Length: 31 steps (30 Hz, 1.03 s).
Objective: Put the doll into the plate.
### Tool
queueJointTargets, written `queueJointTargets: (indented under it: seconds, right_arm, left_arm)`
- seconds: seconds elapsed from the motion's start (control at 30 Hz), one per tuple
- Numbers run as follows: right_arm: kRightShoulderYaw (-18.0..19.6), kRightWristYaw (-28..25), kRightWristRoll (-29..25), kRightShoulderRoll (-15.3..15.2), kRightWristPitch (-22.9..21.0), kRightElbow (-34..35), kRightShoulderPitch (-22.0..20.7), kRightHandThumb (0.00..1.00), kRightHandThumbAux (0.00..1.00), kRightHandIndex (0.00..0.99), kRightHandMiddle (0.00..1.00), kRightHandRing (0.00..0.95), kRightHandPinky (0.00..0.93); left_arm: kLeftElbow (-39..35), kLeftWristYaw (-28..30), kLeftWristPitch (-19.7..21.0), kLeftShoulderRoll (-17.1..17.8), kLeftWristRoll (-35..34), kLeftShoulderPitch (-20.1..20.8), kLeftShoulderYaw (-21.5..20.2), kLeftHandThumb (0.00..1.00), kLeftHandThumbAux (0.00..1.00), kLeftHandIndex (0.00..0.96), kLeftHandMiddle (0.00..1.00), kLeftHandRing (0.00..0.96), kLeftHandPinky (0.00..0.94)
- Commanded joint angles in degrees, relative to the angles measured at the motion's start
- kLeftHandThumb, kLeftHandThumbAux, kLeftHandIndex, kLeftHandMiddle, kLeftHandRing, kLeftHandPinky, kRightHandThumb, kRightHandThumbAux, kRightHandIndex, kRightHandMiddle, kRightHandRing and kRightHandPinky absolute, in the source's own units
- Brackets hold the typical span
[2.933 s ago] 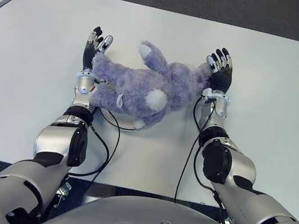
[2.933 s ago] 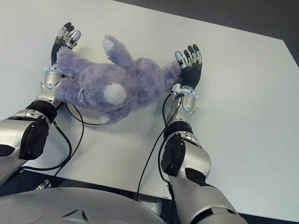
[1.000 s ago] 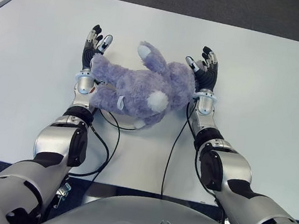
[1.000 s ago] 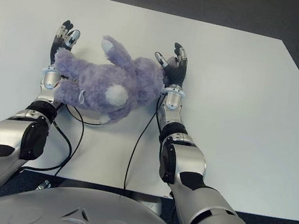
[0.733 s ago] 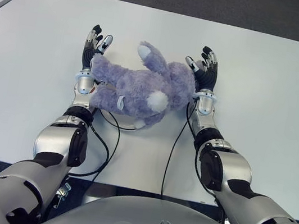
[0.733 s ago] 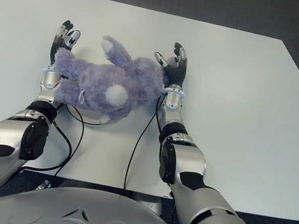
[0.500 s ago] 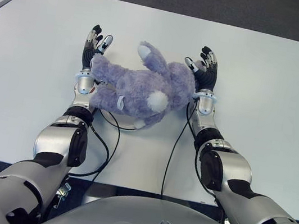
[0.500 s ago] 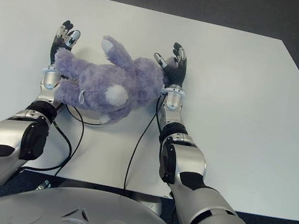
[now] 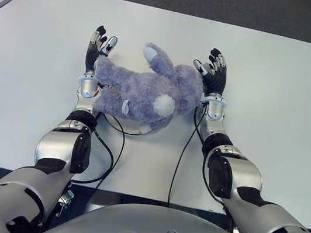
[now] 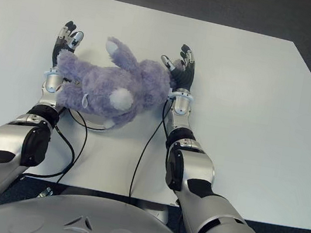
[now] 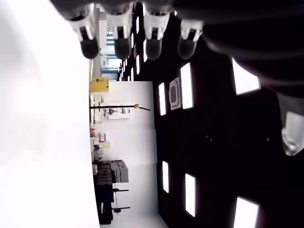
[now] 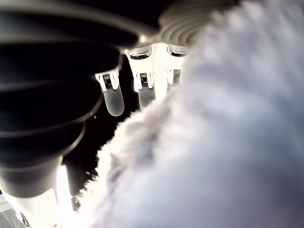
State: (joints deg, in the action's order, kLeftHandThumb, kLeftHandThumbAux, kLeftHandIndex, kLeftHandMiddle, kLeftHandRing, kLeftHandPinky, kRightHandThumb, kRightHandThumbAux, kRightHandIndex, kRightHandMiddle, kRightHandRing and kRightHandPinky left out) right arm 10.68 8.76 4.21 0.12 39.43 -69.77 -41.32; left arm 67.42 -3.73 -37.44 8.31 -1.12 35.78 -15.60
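Doll (image 9: pixel 147 91): soft, fuzzy lavender plush with a white round tail, lying across a white plate (image 9: pixel 132 129) whose rim showed under it on the smooth white bench (image 9: pixel 276 100); left robot hand (image 9: pixel 96 54) at its left end, fingers straight and spread, gripping nothing; right robot hand (image 9: pixel 212 76) against its right end, fingers open, touching the fur.

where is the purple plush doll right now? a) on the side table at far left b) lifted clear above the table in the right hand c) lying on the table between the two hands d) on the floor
c: the doll lies on the white table between the left hand and the right hand, both with fingers extended.
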Motion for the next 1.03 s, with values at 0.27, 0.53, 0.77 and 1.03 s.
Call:
queueJointTargets:
  seconds: [0.27,0.53,0.77,1.03]
  right_arm:
    - [1.58,-1.97,-1.47,4.50,-2.31,-6.98,14.48,0.000,0.740,0.123,0.136,0.104,0.079]
    - [2.00,-1.92,-1.57,4.69,-2.46,-6.97,14.49,0.000,0.768,0.122,0.138,0.109,0.095]
    - [2.62,-2.64,-2.06,4.94,-2.05,-6.89,14.60,0.000,0.828,0.115,0.143,0.118,0.117]
    - [2.92,-3.02,-1.91,5.03,-1.59,-6.84,14.71,0.000,0.865,0.112,0.146,0.127,0.129]
  left_arm:
    - [7.40,0.43,-0.21,-3.50,0.29,-16.97,0.40,0.000,0.461,0.000,0.008,0.000,0.000]
    - [7.41,1.10,0.04,-3.35,0.03,-17.00,0.25,0.000,0.481,0.000,0.011,0.000,0.000]
    - [7.38,2.32,-0.01,-3.41,-0.68,-17.07,-0.28,0.000,0.503,0.000,0.007,0.000,0.000]
    - [7.33,2.66,-0.19,-3.35,-0.72,-17.20,-0.43,0.000,0.518,0.000,0.003,0.000,0.000]
